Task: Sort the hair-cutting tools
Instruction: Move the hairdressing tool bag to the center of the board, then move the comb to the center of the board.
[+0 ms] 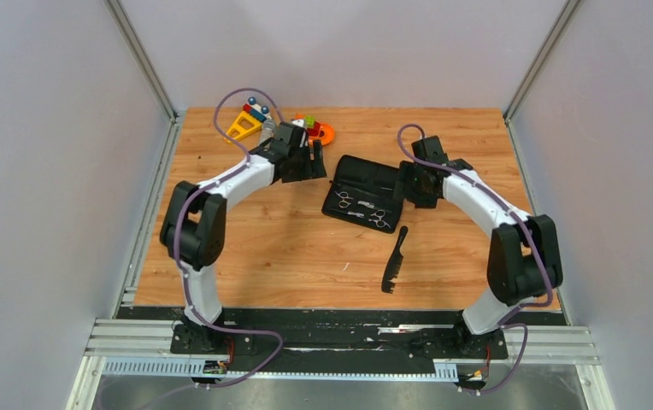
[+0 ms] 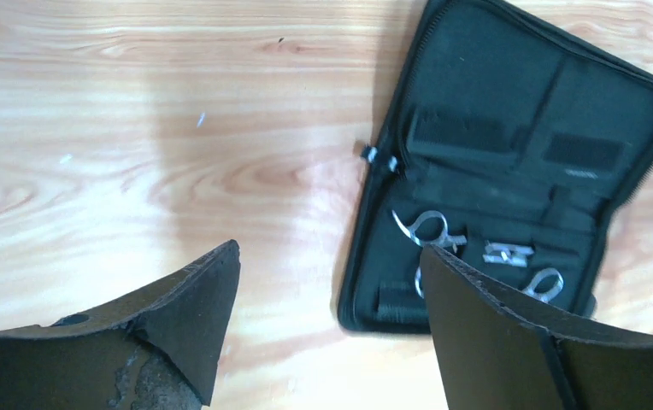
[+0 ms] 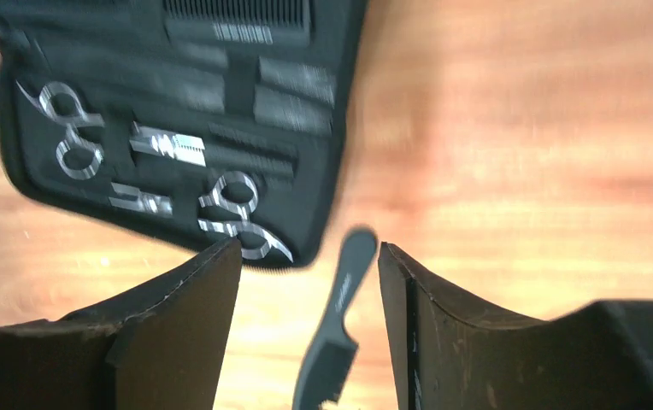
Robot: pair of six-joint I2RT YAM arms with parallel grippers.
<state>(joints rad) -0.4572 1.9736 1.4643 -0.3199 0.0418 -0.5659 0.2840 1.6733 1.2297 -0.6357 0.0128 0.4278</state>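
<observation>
An open black zip case (image 1: 364,195) lies mid-table. Two silver scissors (image 1: 343,202) (image 1: 380,219) sit strapped inside it, along with small silver clips. They also show in the right wrist view (image 3: 71,128) (image 3: 238,213), where a black comb (image 3: 238,13) fills the case's upper pocket. A longer black comb lies loose on the wood in front of the case, and its handle shows between my right fingers (image 3: 340,325). My right gripper (image 3: 308,246) is open and empty, above the case's right edge (image 1: 410,184). My left gripper (image 2: 330,249) is open and empty, left of the case (image 2: 520,154).
Colourful toy blocks (image 1: 250,120), an orange ring (image 1: 325,133) and a grey cylinder (image 1: 267,128) sit at the back, just behind my left gripper. Grey walls enclose the wooden table (image 1: 263,248) on three sides. A metal rail runs along the near edge.
</observation>
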